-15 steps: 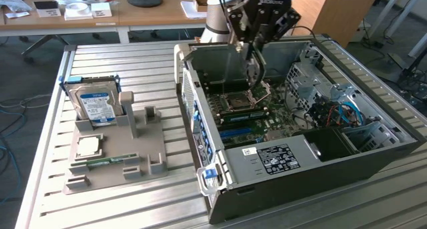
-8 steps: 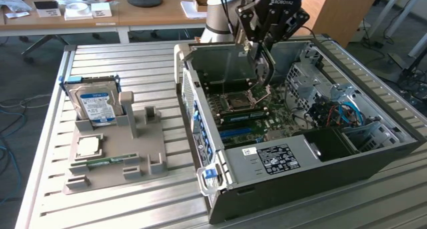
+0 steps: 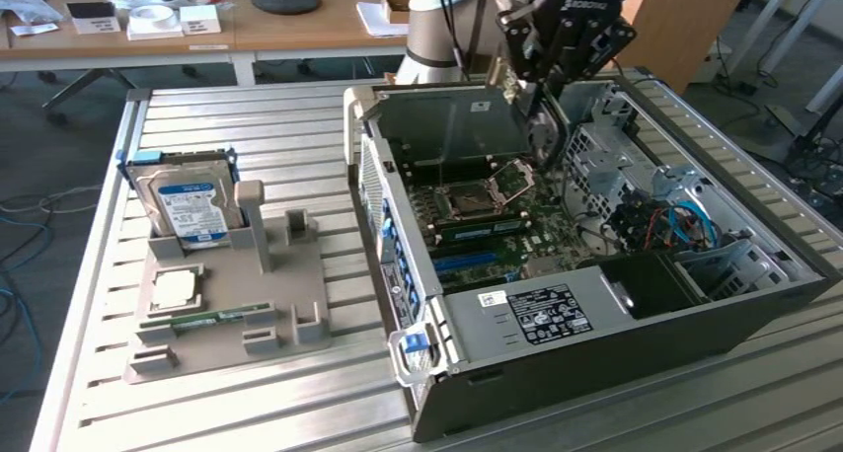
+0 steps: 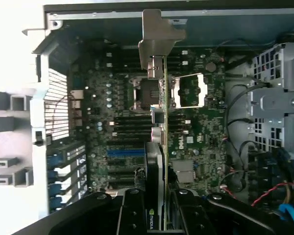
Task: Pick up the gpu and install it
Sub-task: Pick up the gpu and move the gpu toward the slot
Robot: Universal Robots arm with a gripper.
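On the slatted metal table (image 3: pixel 264 413), exterior view: open computer case (image 3: pixel 737 324) lying on its side, motherboard (image 3: pixel 520 240) facing up. Arm stands at the far side. The claw (image 3: pixel 538 82) is at the case opening near the far wall, pinching the gpu (image 3: pixel 538 126). The gpu hangs upright over the motherboard, beside the processor socket (image 3: pixel 475 200). Can't tell if its lower edge touches the board. At the exterior view's left, well apart from the case, sits a grey holder tray (image 3: pixel 283 304). A blue-labelled hard drive (image 3: pixel 191 207) stands upright in it, a square processor chip (image 3: pixel 178 289) lies flat, and a green memory stick (image 3: pixel 211 321) is just beside the chip. Wooden desk (image 3: pixel 264 28) behind.

Wrist view: claw (image 4: pixel 159 213) has a finger on each face of the gpu (image 4: pixel 154 166), clamped on it; the card is seen edge-on. Silver bracket (image 4: pixel 159 39) is at the card's end away from the claw, close to the case wall (image 4: pixel 235 12). Motherboard (image 4: pixel 117 98) lies beneath, with the socket (image 4: pixel 149 93) next to the card's edge. Blue slot (image 4: pixel 125 152), drive cage (image 4: pixel 279 103) and a red cable (image 4: pixel 269 193) are also inside the case.
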